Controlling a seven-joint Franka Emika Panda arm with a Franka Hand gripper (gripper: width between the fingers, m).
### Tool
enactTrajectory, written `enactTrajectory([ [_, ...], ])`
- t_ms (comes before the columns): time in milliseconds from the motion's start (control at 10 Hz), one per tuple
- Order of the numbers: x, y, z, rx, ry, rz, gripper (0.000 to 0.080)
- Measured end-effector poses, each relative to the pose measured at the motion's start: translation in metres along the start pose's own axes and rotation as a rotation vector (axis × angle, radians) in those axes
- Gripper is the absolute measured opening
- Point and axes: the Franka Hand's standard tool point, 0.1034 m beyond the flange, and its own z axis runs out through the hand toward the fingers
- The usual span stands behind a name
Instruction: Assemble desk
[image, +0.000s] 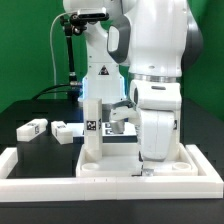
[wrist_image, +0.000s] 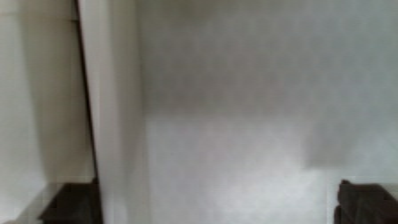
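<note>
The small white plastic desk sits near the middle of the black table (image: 45, 148), partly built. Its flat white rimmed top panel (image: 102, 166) appears to lie low behind the front rail, and an upright white square block leg (image: 92, 140) with a black-and-white tag rises at the panel's end toward the exterior view's left. The panel's front edge runs just beside the long low white border bar (image: 110, 187), leaving almost no gap on that side. Its far end shows to the right of the bulky white robot arm (image: 160, 50), which comes down over the exterior view's right part of the desk. The gripper (wrist_image: 222, 205) is right up against a white desk surface that fills the wrist view. A dark vertical edge line runs down that surface, but I cannot tell which part it belongs to. The two dark fingertips (wrist_image: 71, 205) show only at the far sides of that picture, spread wide, with nothing visibly pinched between them, so the jaws stand open. Toward the exterior view's left, one loose white block leg (image: 32, 128) and a second loose leg (image: 62, 131) lie on the table, near each other but apart. Both are well clear of the upright leg, with bare black surface around them and open room in front up to the border bar's corner.
</note>
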Motion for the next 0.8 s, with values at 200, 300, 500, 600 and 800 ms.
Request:
enactTrajectory([
  [200,-0.001,0.002,-0.024,0.019,-0.015,0.017,0.0649],
  [300,-0.007,0.004,-0.056,0.024,-0.026,0.025,0.0649],
  [500,-0.017,0.008,-0.102,0.024,-0.047,0.110,0.0649],
  [600,-0.019,0.009,-0.106,0.011,-0.049,0.124,0.0649],
  [800,-0.019,0.007,-0.103,0.014,-0.050,0.230,0.0649],
])
